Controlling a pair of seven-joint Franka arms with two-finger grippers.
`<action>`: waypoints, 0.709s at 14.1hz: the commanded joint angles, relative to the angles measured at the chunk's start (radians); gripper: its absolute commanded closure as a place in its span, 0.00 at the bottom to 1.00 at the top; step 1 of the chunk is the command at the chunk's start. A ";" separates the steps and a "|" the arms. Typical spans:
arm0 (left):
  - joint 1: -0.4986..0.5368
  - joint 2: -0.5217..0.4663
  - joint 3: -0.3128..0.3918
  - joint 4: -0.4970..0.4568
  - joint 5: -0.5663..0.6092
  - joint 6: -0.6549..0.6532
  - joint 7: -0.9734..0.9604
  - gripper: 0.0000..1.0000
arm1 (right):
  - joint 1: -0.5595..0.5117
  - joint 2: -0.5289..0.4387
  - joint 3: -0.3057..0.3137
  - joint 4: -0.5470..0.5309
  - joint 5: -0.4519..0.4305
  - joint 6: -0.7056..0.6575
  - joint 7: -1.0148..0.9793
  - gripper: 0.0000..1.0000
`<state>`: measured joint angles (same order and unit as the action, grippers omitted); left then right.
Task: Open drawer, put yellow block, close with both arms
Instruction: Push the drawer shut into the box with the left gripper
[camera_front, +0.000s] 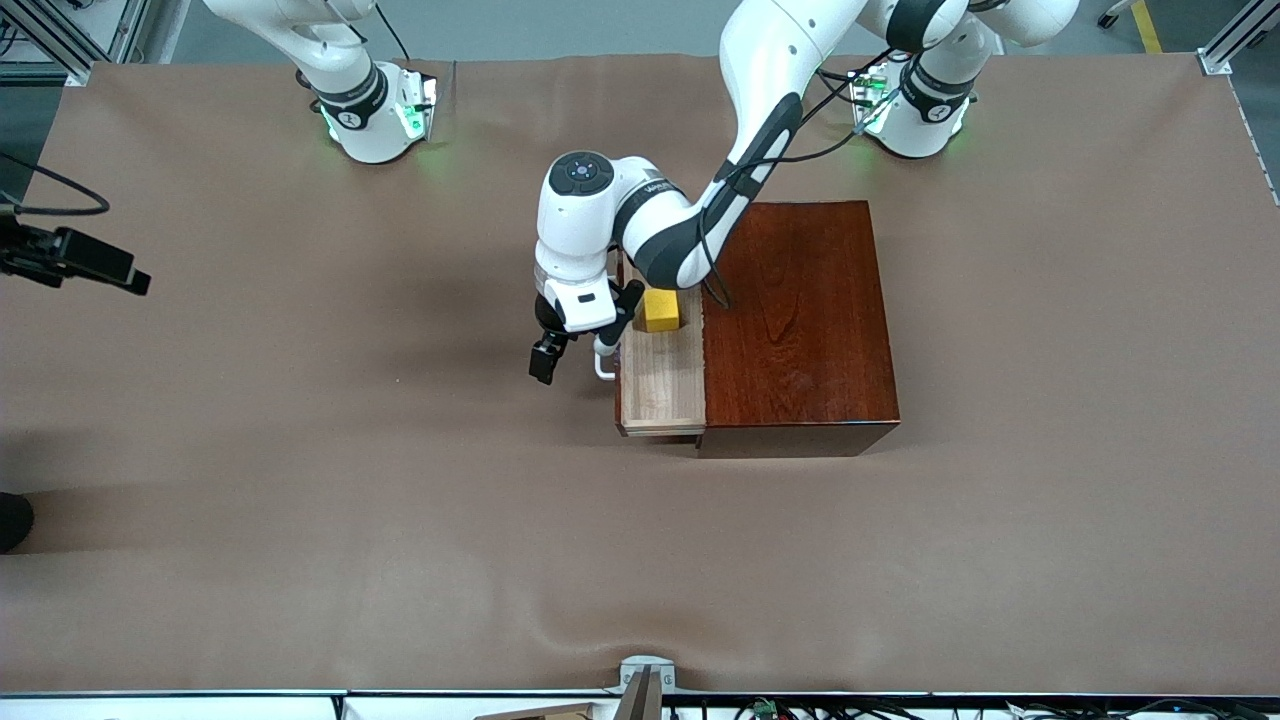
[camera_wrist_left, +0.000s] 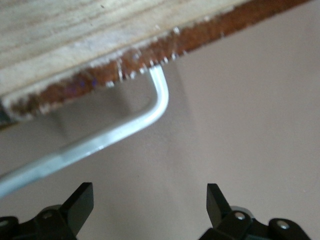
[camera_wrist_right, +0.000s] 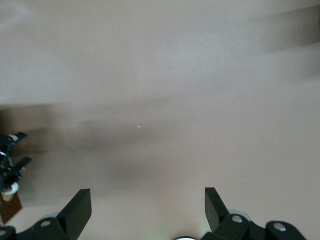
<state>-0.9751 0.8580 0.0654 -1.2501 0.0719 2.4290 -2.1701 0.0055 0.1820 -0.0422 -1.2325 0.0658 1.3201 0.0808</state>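
Pale-wood drawer (camera_front: 662, 385) stands pulled out of the mahogany box (camera_front: 800, 325); a bright-yellow block (camera_front: 661, 310) sits inside. Left gripper (camera_front: 575, 345) spread by the white handle (camera_wrist_left: 125, 127); right gripper (camera_wrist_right: 147, 210) spread above bare table.

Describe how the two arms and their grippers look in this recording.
Both arms have glossy white shells with dark grey joint bands and green-lit bases; black cables trail along the left one. The left gripper and right gripper are black, each with two wedge-shaped fingers.
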 joint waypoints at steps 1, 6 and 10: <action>-0.008 0.013 0.014 0.038 0.017 -0.065 -0.040 0.00 | -0.016 -0.073 0.013 -0.102 -0.029 0.022 -0.039 0.00; -0.004 0.009 0.017 0.040 0.023 -0.162 -0.025 0.00 | -0.009 -0.108 0.018 -0.161 -0.053 0.042 -0.050 0.00; 0.009 -0.005 0.021 0.040 0.022 -0.251 -0.025 0.00 | -0.010 -0.245 0.018 -0.369 -0.064 0.178 -0.125 0.00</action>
<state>-0.9737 0.8581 0.0715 -1.2108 0.0718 2.2636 -2.1983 0.0053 0.0511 -0.0373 -1.4525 0.0249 1.4380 -0.0173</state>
